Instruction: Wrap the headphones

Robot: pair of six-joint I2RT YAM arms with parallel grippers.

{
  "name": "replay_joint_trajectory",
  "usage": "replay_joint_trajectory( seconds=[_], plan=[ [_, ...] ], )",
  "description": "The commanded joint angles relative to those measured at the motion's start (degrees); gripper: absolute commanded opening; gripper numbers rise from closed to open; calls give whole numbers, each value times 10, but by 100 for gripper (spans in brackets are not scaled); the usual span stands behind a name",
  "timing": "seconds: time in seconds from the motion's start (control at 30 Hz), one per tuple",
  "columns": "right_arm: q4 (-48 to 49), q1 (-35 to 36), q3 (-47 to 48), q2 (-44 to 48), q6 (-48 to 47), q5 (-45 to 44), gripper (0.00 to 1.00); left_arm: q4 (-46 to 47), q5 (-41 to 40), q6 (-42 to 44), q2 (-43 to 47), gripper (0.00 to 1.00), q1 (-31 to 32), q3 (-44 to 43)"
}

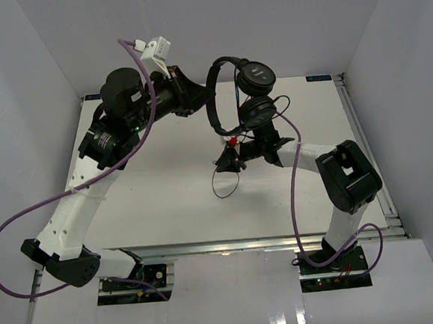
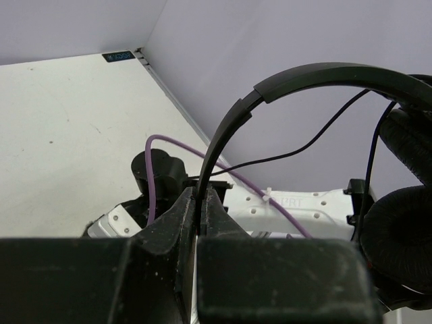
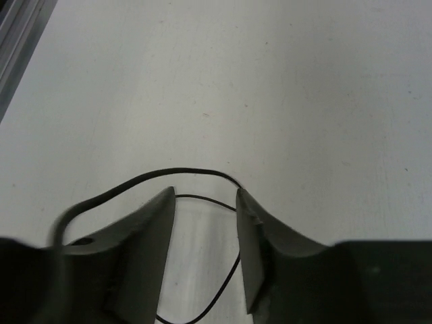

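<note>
Headphones (image 1: 255, 75) judged light; headband (image 2: 304, 73) stiff, pinched lower centre by left gripper (image 2: 201, 202). Cord (image 3: 192, 171) limp, likely slippery; right gripper (image 3: 205, 202) spread near it.

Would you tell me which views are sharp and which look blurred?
Top external: even light, sharp headphones. Left wrist: headband crisp, left pincer dark and soft up close. Right wrist: cord smears at the left edge; right pincer out of focus.

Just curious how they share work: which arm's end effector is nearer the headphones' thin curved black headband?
Left. The left end effector is clamped on the thin curved black headband; the right end effector sits apart, open over the thin black cord.
</note>
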State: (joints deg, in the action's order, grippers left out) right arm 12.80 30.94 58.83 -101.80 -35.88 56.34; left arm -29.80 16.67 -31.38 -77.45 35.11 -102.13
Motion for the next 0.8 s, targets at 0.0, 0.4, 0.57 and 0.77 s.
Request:
replay_joint_trajectory(
  seconds=[0.0, 0.4, 0.57, 0.77],
  plan=[
    [94, 4, -9, -3, 89, 60, 21, 54, -24, -40, 46, 0, 1, -4],
    [61, 6, -71, 61, 101, 52, 11, 49, -66, -48, 77, 0, 1, -10],
    [-99, 6, -27, 81, 3, 41, 44, 29, -70, -42, 79, 0, 1, -16],
    [-328, -15, 20, 87, -146, -7, 82, 19, -76, -33, 85, 0, 1, -9]
  ],
)
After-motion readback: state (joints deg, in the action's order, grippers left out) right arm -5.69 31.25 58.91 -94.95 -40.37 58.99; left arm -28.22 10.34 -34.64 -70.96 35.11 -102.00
